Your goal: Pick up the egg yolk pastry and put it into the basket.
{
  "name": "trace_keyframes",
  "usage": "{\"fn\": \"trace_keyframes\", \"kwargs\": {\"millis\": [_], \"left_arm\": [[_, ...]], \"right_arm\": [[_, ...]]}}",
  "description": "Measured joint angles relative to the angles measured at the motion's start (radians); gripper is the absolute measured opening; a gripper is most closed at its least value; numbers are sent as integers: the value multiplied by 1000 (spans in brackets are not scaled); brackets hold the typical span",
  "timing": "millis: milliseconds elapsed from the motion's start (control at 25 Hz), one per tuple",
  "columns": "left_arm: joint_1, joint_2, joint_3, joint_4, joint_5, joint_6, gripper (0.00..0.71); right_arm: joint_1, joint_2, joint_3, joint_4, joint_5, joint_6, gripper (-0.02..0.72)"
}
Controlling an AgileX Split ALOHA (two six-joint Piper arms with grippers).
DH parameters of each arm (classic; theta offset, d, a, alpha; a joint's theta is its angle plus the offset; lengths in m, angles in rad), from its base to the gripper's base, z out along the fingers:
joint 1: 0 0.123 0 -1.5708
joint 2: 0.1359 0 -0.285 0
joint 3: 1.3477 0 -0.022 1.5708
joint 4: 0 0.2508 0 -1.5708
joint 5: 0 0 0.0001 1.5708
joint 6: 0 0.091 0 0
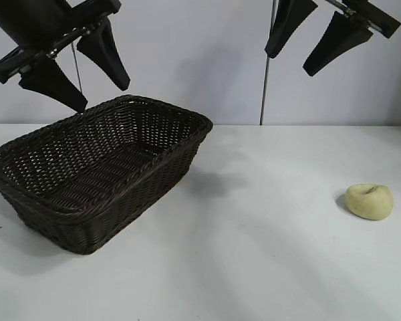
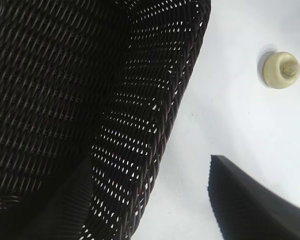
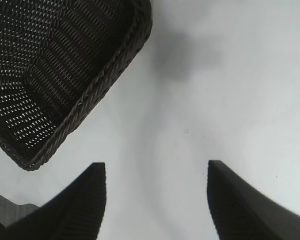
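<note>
The egg yolk pastry (image 1: 369, 200), a small pale yellow-green lump with a dimple on top, lies on the white table at the right; the left wrist view shows the pastry (image 2: 281, 70) far off. The dark brown wicker basket (image 1: 162, 110) stands at the left with nothing in it. High above the basket's left end hangs my left gripper (image 1: 101, 94), open and holding nothing. My right gripper (image 1: 290, 65) hangs open and bare high at the upper right, well above the table and left of the pastry. Its wrist view shows bare table between the fingers (image 3: 235, 200) and the basket's corner (image 3: 85, 107).
The white table (image 1: 254, 254) stretches bare between basket and pastry. A pale wall stands behind, with a thin vertical pole (image 1: 267, 87) at the back.
</note>
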Motion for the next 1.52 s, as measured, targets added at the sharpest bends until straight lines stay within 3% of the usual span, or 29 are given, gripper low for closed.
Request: {"fn": "trace_keyframes", "kwargs": {"millis": [960,1280,1520], "left_arm": [[0,0,0,0,-1,0,485],[0,0,0,-35,0,-1,485],[0,-13,0,-24,64,-51,485]], "right_arm": [[0,0,0,0,0,0,435],[0,0,0,-29,0,0,435],[0,0,0,-35,0,-14,435]]}}
